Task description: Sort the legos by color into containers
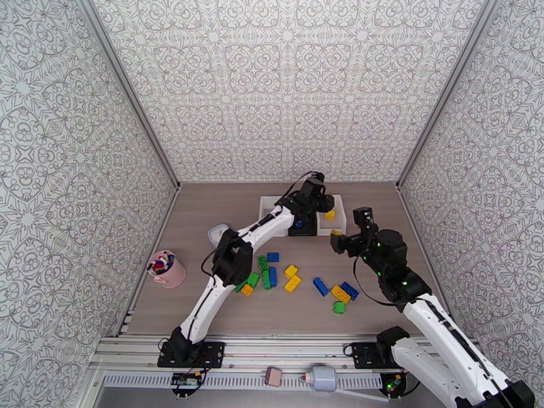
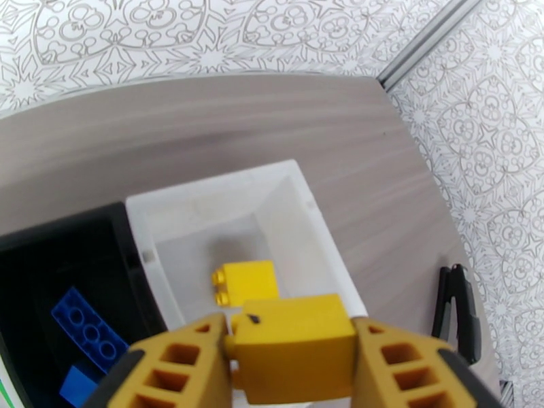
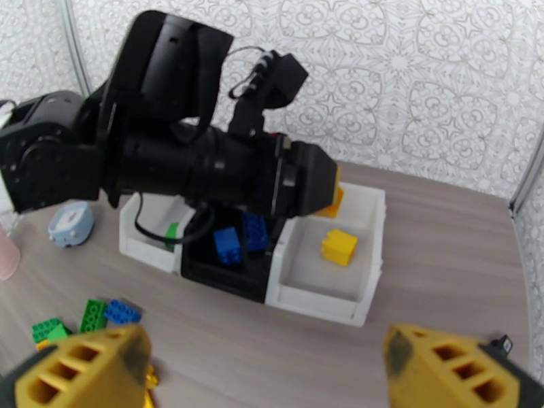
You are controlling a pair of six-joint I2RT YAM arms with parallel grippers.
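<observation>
One brick in hand: pinching yellow brick [image 2: 294,334] in left gripper [image 2: 292,365] right over white bin [image 2: 309,222], to match the yellow one [image 2: 248,281] lying inside; blues [image 2: 88,328] apart in black bin [image 2: 68,232]. Holding right gripper [image 3: 265,368] spread and empty beside the bins, likely to stay clear of the drop. Many legos [image 1: 292,277] loose mid-table.

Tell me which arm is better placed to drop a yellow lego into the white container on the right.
Left. The left end effector grips a yellow lego above that white container. The right end effector is open and empty, short of it.
</observation>
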